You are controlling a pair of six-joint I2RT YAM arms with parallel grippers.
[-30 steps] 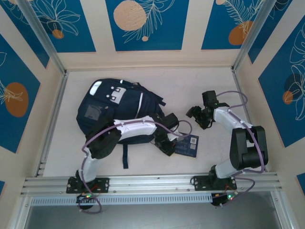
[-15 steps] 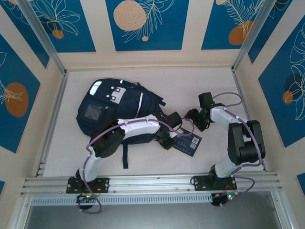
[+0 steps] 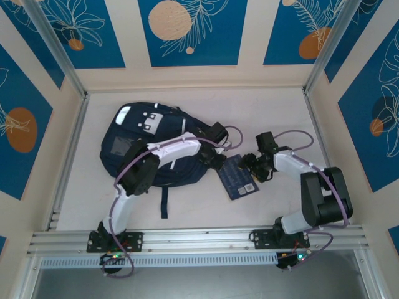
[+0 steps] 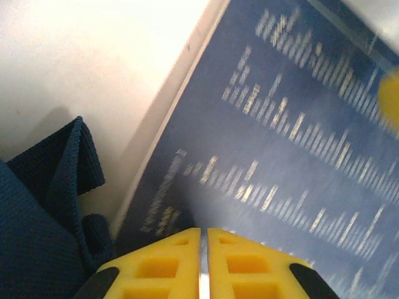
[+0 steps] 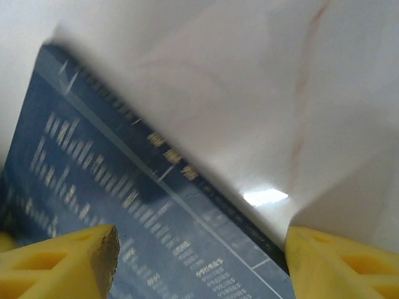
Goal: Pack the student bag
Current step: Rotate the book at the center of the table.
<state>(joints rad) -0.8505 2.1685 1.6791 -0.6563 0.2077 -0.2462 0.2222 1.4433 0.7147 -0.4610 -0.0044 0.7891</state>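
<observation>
Left hand: my left gripper (image 4: 202, 261) is closed. Its yellow fingers are pressed together with only a hairline slit, and the tips sit against the navy booklet (image 4: 280, 156). I cannot tell whether a cover edge is pinched.
Right hand: my right gripper (image 5: 199, 255) stands open and holds nothing. One finger is on each side of the booklet's edge, where it meets the bare tabletop (image 5: 280, 93).
Student bag: the student bag (image 3: 134, 149) lies flat on the left half of the tabletop, toward the far-left corner, with my left arm reaching across it.
Booklet position: mid-tabletop, between my two grippers and just beside the bag's right edge.
Bag opening: from above I cannot make out an open pocket.
Risk, slipping: if my left fingers only press on the cover, the booklet could skid or pivot away when I push.
Risk, creasing: if my right fingers close on one corner, the thin booklet may bend or fan open.
Risk, snagging: the loose bag fabric by my left fingers could bunch up and block the way in.
Risk, collision: my two grippers are near each other over one small thing and may knock together.
Count: one bag, one booklet, two grippers.
</observation>
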